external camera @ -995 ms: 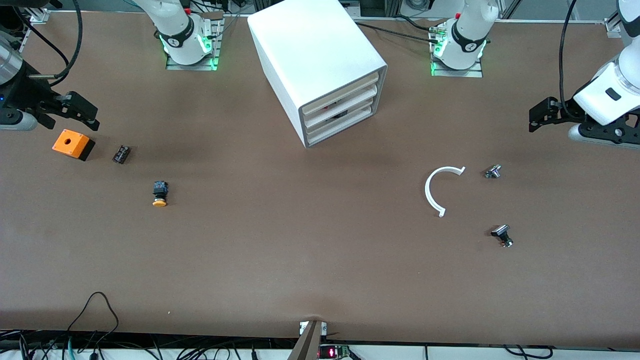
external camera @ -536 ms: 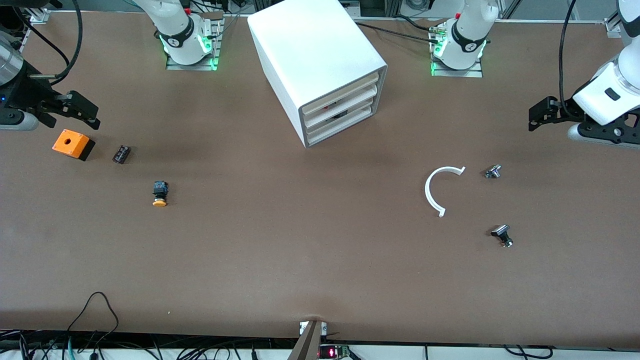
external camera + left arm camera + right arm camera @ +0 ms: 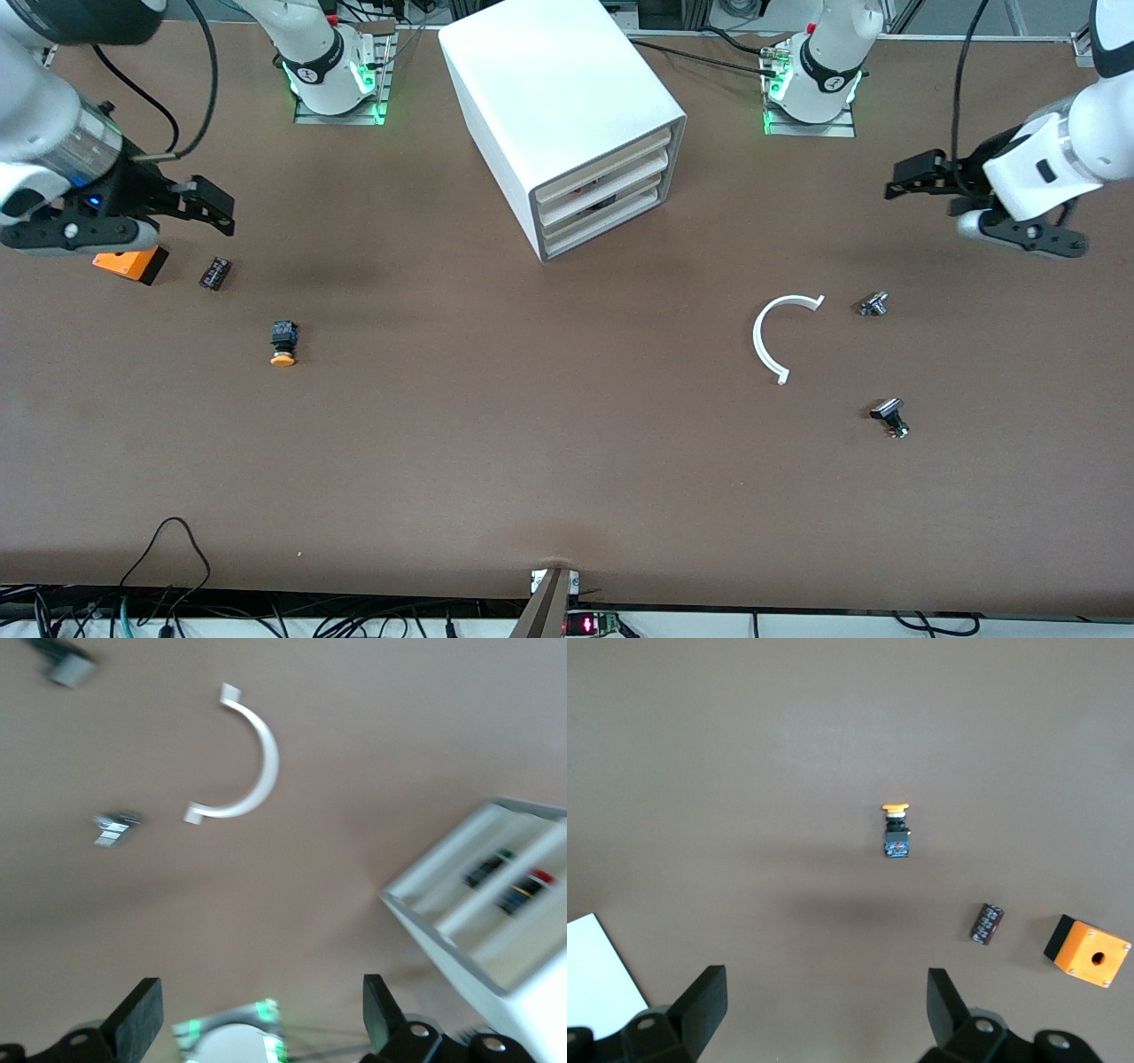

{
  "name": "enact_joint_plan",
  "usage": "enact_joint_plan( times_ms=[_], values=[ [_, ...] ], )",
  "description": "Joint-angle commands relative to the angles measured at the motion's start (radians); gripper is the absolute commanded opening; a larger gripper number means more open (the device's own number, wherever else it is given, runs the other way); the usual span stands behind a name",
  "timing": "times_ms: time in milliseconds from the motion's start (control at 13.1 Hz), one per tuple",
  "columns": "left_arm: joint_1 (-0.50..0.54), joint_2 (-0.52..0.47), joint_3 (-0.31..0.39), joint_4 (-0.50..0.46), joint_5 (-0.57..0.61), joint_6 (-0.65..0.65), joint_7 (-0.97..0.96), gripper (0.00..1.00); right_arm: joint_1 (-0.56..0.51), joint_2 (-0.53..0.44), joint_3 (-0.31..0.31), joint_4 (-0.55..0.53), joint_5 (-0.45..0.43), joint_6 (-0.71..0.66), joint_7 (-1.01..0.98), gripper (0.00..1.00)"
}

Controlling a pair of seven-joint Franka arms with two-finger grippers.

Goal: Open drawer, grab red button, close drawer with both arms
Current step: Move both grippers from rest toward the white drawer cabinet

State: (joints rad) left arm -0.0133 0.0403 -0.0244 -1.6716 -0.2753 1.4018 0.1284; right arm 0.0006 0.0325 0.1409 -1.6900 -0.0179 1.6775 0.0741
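Fingers on both my grippers are spread wide with nothing in them. My left gripper (image 3: 902, 178) is up over bare surface (image 3: 532, 461) at the left arm's end, with the white C-shaped ring (image 3: 778, 337) and two small metal bits (image 3: 873, 304) lying nearer the front camera. My right gripper (image 3: 213, 206) hangs at the right arm's end, over the spot just beside the orange box (image 3: 124, 263) and the little black block (image 3: 214, 273). An orange-capped button (image 3: 283, 343) lies on its side a bit nearer the camera. White drawer unit (image 3: 567, 115) sits between the two arm bases, all three drawers pushed in. In my left wrist view I can see a red-tipped part, probably the button (image 3: 530, 886), in one of the drawers.
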Motion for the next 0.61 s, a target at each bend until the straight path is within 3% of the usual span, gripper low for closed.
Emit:
enact_joint_plan(
  times_ms=[0, 153, 383, 536],
  values=[
    [-0.010, 0.072, 0.006, 0.027, -0.144, -0.059, 0.043, 0.99, 0.053, 0.038, -0.003, 0.027, 0.022, -0.030, 0.050, 1.00],
    [-0.020, 0.120, 0.003, 0.003, -0.214, -0.063, 0.065, 0.99, 0.094, 0.056, -0.003, 0.033, 0.035, -0.013, 0.160, 1.00],
    [-0.022, 0.235, -0.014, -0.054, -0.396, -0.052, 0.271, 0.99, 0.179, 0.095, -0.003, 0.036, 0.039, 0.031, 0.346, 1.00],
    [-0.020, 0.285, -0.078, -0.109, -0.490, 0.049, 0.388, 0.99, 0.211, 0.104, -0.003, 0.038, 0.076, 0.054, 0.464, 1.00]
  ],
)
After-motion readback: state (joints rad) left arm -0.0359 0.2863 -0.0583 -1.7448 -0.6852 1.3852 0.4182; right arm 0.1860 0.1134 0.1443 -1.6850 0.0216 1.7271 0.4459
